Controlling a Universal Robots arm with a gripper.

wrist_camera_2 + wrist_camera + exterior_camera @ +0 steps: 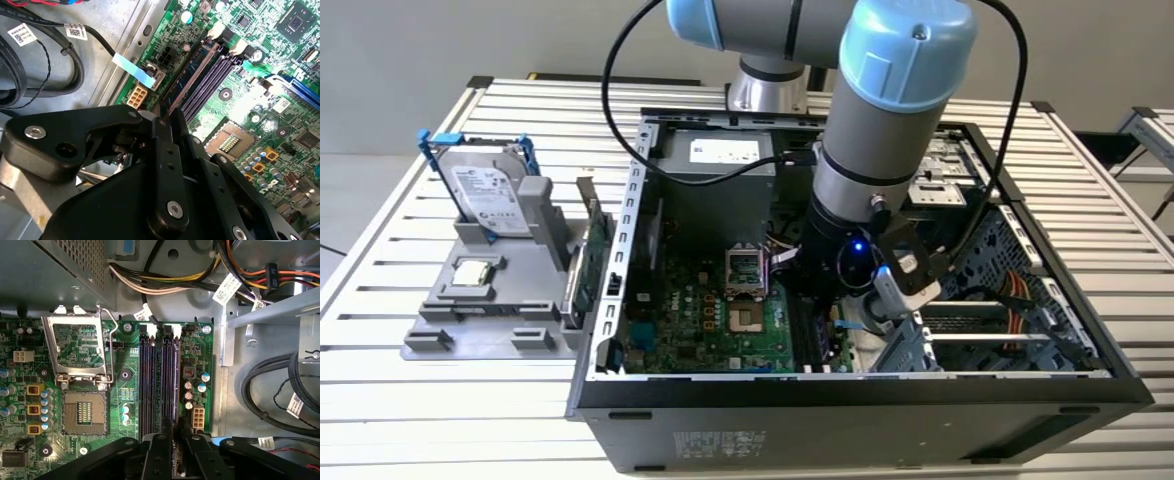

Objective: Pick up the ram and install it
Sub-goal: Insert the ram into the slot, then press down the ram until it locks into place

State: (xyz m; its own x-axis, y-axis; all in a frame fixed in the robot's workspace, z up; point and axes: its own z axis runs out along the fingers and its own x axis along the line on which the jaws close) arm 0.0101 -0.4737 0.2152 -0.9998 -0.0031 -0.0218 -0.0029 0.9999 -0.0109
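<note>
In the second wrist view the gripper (167, 119) is open around the near end of the ram (192, 75), its two black fingers not pinching the flat faces. The stick stands on edge in the outermost of the black slots (212, 80), the one farthest from the CPU socket (230, 142), and runs away from the fingers toward the white latches (216, 33) at the far end. Whether it is fully seated I cannot tell.

It looks like a light, stiff, thin board. It is probably brittle if twisted, with chips and edge contacts best left untouched. The sound hold is across the bare faces near the top edge, pressing straight down.

Farther from the socket, outside the case (854, 385), the hard drive (491, 195) stands in its holder.
</note>
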